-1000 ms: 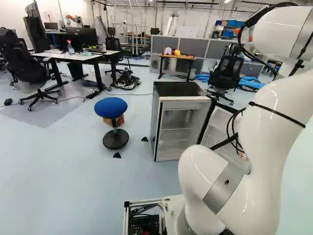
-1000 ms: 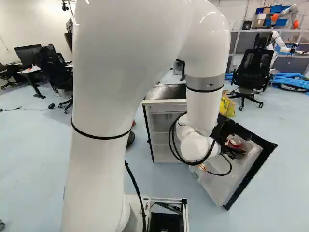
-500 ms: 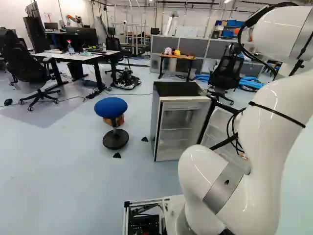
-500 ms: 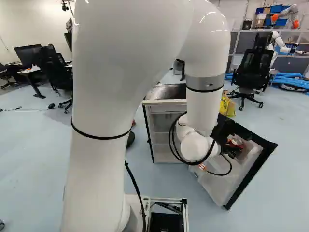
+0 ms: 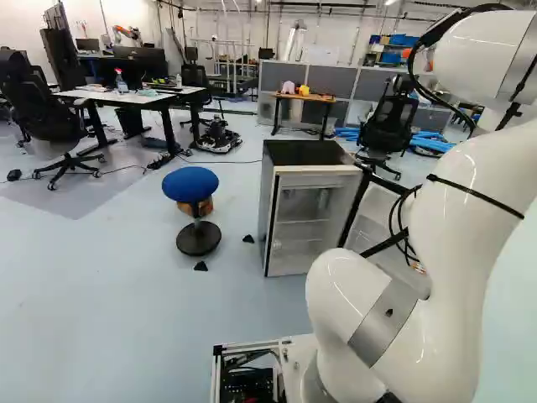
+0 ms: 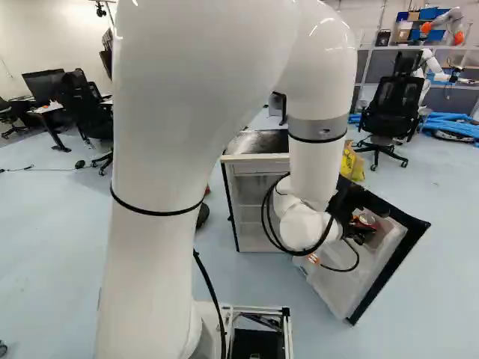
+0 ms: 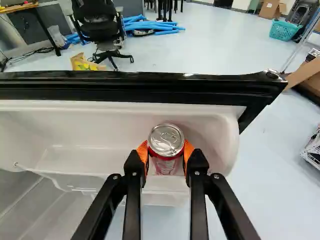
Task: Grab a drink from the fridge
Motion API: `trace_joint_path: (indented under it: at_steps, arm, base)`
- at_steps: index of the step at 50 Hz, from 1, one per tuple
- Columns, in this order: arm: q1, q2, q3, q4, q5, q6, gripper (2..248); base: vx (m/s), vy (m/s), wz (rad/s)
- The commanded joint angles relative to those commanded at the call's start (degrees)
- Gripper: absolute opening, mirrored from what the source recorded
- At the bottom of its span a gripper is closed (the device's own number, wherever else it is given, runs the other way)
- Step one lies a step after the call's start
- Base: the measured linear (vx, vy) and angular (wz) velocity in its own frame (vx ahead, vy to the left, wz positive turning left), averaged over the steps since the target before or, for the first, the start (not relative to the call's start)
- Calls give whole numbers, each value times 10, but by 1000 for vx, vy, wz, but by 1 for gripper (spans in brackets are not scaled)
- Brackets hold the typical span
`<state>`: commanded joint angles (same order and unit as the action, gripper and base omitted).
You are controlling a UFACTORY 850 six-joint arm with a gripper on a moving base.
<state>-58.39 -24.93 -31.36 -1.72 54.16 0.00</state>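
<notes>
Beside the open fridge door (image 6: 352, 288) in the right base view is my gripper (image 6: 362, 230), partly hidden by the wrist. The wrist view shows the gripper (image 7: 166, 151) shut on a red and silver drink can (image 7: 166, 139), its orange pads (image 7: 143, 151) pressing from both sides. The can stands upright in the white door shelf (image 7: 100, 130), near the shelf's rounded end. The small fridge (image 5: 306, 153) stands ahead of the base, its inner shelves showing in the left base view.
The door's black edge (image 7: 150, 86) runs just beyond the can. A blue stool (image 5: 191, 185) stands beside the fridge. An office chair (image 6: 393, 108) and a yellow bag (image 6: 352, 161) are behind the door. Another robot (image 6: 428, 69) stands at the back.
In the right base view the gripper's fingers have drawn together around the can. The arm and the base have not visibly moved.
</notes>
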Motion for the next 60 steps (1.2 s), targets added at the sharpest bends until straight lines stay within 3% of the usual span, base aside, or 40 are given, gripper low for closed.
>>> trace_joint_path:
  at_steps: [29, 60]
  arm:
    - [-1, 21, 29, 0, 13, 0, 91]
    - [0, 57, 76, 0, 69, 0, 91]
  base:
    - [0, 0, 0]
    - [0, 0, 0]
